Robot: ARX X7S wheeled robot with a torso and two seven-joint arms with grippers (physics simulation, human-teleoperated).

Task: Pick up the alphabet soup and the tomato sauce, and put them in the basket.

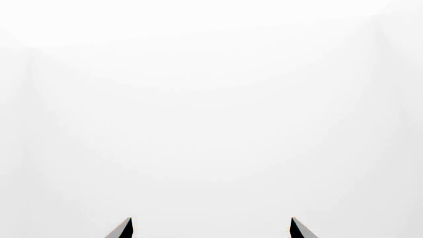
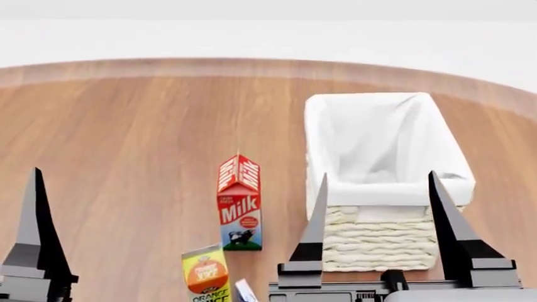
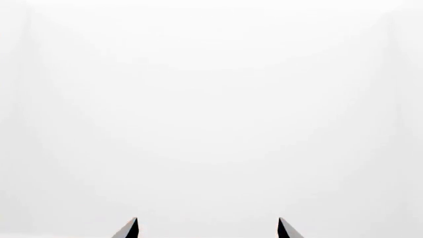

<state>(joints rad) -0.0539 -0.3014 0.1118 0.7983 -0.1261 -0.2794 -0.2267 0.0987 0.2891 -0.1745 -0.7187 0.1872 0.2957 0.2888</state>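
Both claws spread wide, right claw (image 2: 378, 189), left claw (image 1: 211, 228), empty

From my head camera, the basket (image 2: 381, 182) sits on the table (image 2: 126, 138) at about one o'clock. The milk carton (image 2: 240, 204) stands just left of it, near twelve. A juice carton (image 2: 205, 274) stands nearer me, around eleven.

1. One large cream woven wicker basket (image 2: 381, 242) with a white cloth liner is seen.
2. Two cartons are counted: one red-and-blue milk carton (image 2: 240, 204) and one yellow-and-orange juice carton (image 2: 205, 274).
3. One round wooden table (image 2: 126, 145) is seen.
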